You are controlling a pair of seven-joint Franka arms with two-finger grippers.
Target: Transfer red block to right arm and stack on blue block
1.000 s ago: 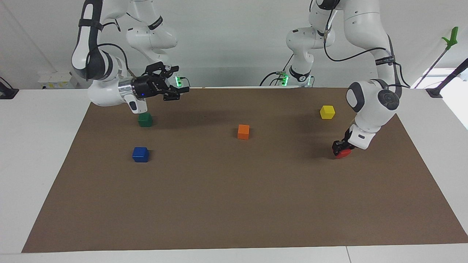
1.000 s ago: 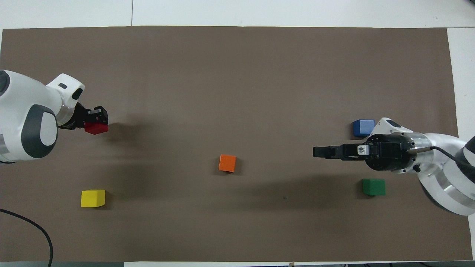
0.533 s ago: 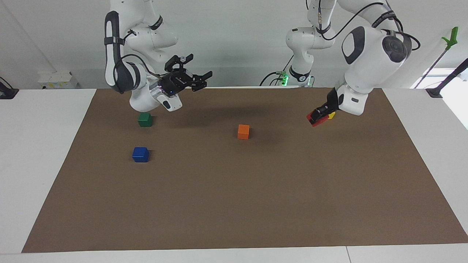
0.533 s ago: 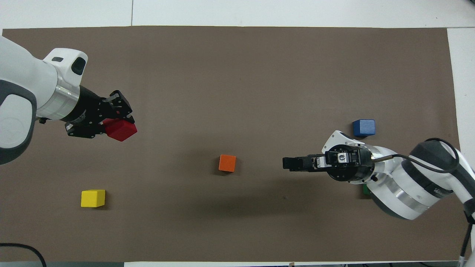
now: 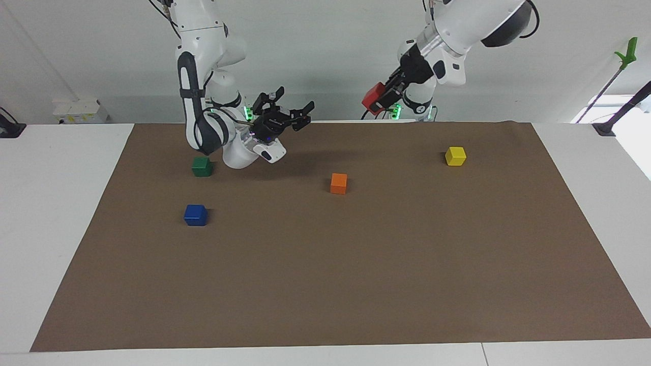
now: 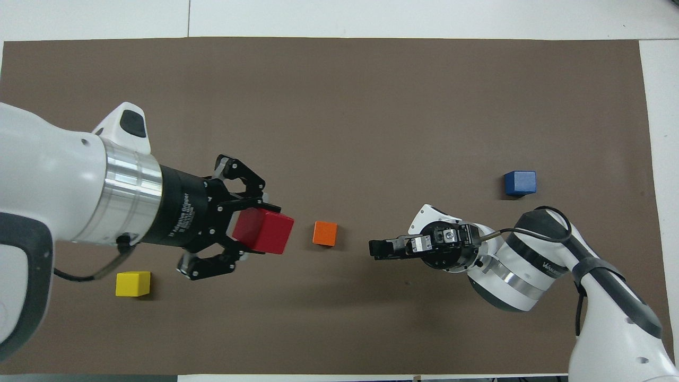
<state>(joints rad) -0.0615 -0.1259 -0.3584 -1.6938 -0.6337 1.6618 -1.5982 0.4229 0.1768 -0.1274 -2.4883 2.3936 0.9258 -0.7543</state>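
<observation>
— While the left gripper [image 5: 385, 99] is raised high over the robots' end of the brown mat [image 5: 356, 284], what does it carry?
— The small bright red cube [image 5: 373, 98], clamped between its closed fingers. A cube has no long axis; it sits tilted, one face turned toward the right gripper [image 5: 289, 111].
— And that one?
— Its jaws are spread wide and hold nothing, raised over the mat, pointing at the red cube.
— The small deep blue cube [image 5: 195, 215]?
— Flat on the mat toward the right arm's end, farther from the robots than the dark green cube [image 5: 202, 166].
</observation>
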